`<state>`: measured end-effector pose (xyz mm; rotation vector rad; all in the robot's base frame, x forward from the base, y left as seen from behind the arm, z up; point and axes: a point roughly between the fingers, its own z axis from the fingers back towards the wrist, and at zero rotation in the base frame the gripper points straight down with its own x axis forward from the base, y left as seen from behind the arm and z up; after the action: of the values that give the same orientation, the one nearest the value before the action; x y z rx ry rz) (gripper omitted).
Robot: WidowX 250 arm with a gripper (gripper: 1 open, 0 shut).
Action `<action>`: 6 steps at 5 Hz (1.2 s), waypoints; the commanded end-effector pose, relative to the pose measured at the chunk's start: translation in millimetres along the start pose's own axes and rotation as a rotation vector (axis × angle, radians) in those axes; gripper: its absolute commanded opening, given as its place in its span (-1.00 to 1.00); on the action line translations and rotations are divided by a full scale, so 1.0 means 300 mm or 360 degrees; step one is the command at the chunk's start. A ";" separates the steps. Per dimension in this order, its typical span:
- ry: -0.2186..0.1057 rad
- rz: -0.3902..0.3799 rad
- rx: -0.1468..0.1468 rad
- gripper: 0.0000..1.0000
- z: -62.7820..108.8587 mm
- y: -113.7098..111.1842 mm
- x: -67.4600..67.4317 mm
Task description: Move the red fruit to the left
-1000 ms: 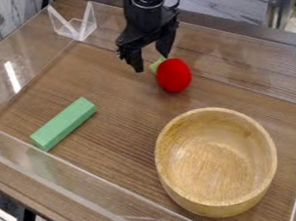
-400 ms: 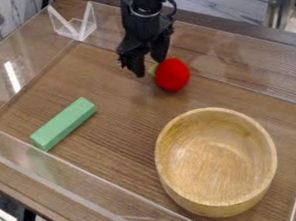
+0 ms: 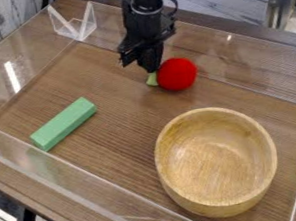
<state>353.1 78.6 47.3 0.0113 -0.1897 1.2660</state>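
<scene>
Sitting beyond the wooden bowl, right by the claw, there's the red fruit, its green stem pointing towards the fingertips! The claw is drawn narrow, its tips down at the stem side; whether they've pinched that stem can't be told. A gentle test lift looks wise: up a touch, watch the fruit follow, and only then travel left. If it rolls, reopen and straddle the round body, squarely and low. Further out, the green block lies flat on the table, best given a wide berth.
</scene>
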 end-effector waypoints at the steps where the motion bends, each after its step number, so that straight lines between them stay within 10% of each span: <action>1: -0.0036 0.0064 -0.0170 -1.00 0.158 -0.029 0.080; 3: -0.0004 0.0250 -0.0179 -1.00 0.211 0.030 0.169; 5: 0.0017 0.0376 -0.0141 -1.00 0.211 0.008 0.080; 6: 0.0026 0.0381 -0.0127 1.00 0.191 -0.005 0.027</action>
<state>345.1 78.0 81.9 -0.0591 -0.1637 1.4971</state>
